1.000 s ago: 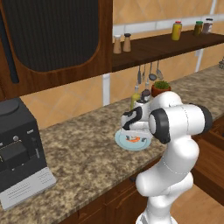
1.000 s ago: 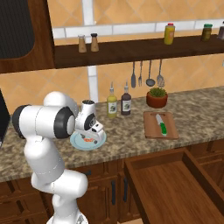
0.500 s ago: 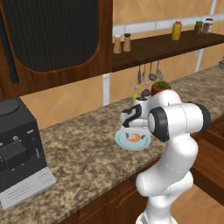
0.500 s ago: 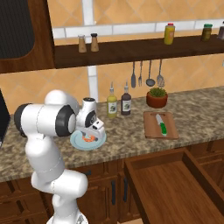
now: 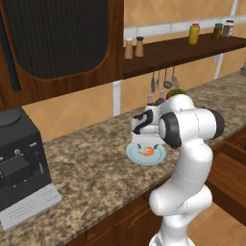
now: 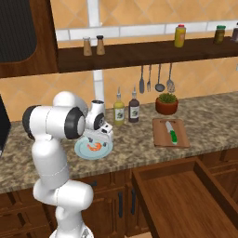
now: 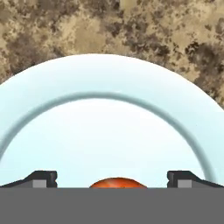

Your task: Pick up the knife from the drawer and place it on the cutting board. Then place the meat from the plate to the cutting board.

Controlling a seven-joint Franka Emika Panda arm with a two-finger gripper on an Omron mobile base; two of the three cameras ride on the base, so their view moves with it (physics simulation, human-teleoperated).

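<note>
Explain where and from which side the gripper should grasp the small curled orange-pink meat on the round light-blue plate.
Grip the small curled orange-pink meat across its curled body, coming straight down from above. It lies low on the shallow round light-blue plate, so a side approach would likely hit the rim. The open gripper already straddles it.

Claw (image 7: 112, 180) points down (jaws spread wide).
</note>
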